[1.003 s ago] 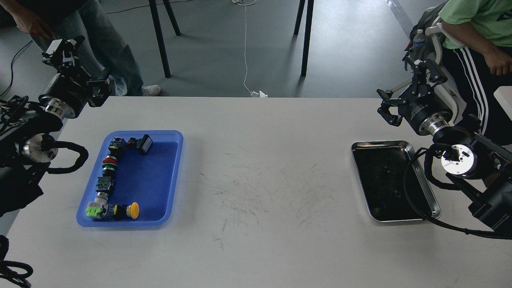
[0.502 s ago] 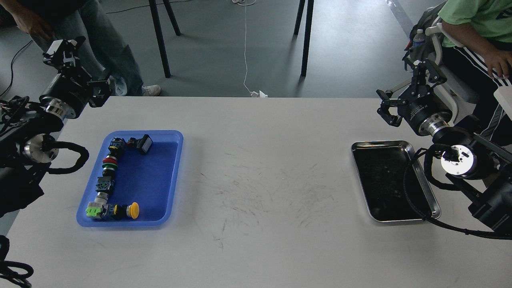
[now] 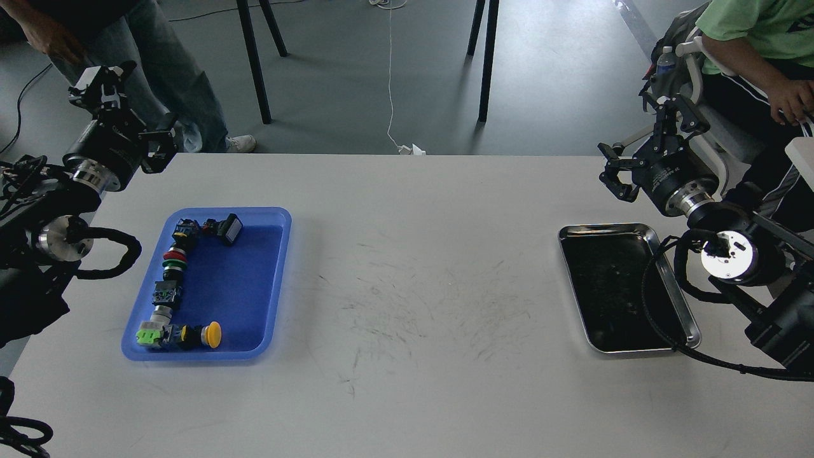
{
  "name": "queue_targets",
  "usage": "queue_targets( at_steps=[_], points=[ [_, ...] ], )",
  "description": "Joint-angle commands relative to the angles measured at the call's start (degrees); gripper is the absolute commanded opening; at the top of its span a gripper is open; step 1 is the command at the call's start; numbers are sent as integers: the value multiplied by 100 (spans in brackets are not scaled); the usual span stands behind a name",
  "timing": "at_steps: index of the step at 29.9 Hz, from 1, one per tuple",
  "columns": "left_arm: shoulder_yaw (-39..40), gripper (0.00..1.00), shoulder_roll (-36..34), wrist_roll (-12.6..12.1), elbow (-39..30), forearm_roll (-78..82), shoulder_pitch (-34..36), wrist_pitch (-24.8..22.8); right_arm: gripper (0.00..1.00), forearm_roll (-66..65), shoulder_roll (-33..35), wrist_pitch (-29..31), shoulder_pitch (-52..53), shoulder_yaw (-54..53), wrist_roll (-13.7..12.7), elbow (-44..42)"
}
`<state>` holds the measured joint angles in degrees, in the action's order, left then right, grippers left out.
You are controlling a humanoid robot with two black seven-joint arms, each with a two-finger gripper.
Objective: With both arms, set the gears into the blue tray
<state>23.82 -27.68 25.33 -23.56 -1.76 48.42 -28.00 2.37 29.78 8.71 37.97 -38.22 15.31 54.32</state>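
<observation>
Two end effectors raised, left (image 3: 105, 86) and right (image 3: 648, 146), fingers spread.

No text, label, brand or number can be read; faint white lettering shows on the body of the right gripper (image 3: 642, 152) and on that of the left gripper (image 3: 102, 86), but it is too small to make out

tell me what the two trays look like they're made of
The blue tray looks like plastic: even blue colour, paler translucent rim, rounded corners. The steel tray looks like polished metal: bright mirror-like rim, dark bottom.
</observation>
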Motion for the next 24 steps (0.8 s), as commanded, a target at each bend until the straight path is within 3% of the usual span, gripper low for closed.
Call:
queue_targets(
  at_steps=[1,13,18,24],
  points=[
    [0,98,-9,-2,0,0,1,0,99,0,1,-1,-9,8,-2,0],
    [0,98,-1,-2,0,0,1,0,99,-9,107,-18,-18,78,-54,70],
    [0,98,8,7,0,9,10,0,99,-26,607,-18,105,560,-81,105],
    [-8,98,17,7,0,9,36,0,99,-44,1117,-10,693,1492,-511,193]
  ],
)
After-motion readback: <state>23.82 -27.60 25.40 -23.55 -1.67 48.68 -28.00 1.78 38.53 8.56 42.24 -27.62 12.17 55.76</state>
